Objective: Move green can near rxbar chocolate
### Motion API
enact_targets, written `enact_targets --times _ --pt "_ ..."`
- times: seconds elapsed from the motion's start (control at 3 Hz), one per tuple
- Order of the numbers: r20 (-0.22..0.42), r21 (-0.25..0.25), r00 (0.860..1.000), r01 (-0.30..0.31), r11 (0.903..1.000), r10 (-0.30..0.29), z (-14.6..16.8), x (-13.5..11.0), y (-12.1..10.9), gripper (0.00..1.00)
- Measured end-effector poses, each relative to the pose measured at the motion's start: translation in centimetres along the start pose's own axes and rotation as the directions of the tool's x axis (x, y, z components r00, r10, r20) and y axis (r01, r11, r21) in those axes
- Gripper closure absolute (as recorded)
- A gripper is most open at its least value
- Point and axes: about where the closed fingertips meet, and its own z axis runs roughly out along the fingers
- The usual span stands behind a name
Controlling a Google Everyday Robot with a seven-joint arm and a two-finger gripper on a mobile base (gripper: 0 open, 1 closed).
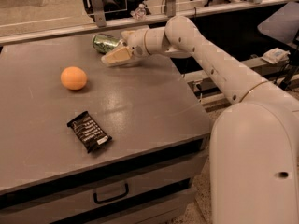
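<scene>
The claw [115,46] hangs low over the far edge of the table [149,111], at the end of the pale arm [210,59] that reaches in from the right. Its two cream fingers stand spread. One finger [117,56] lies close to the table top on the near side, and the other shows just above and behind.

The green can [103,43] lies on its side near the back edge of the table. Its right end sits in the gap between the spread fingers. The lower finger looks to be just beside the can or touching it, but I cannot tell which from this angle. The can is not lifted; it rests on the table.

The rxbar chocolate [88,131] lies flat toward the front of the table, left of the middle, turned at a slant with its white lettering up. It is well apart from the can, with most of the table's depth between them.

An orange ball [73,78] sits on the left part of the table, between the can and the bar. It touches neither of them.

Under the table top a drawer front shows a dark handle [110,193]. The robot's big rounded white body [257,167] fills the lower right corner.
</scene>
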Motion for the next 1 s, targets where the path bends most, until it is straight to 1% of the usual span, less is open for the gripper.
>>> enact_targets --times 0.33,0.67,1.0 --pt "-0.01 -0.018 1.0 -0.003 0.9998 0.003 0.1 -0.4 0.6 0.49" --pt "-0.02 0.001 1.0 -0.012 0.9999 0.012 -1.2 -0.4 0.8 0.72" --pt "-0.017 0.042 1.0 -0.013 0.999 0.014 -5.3 -1.6 1.0 0.96"
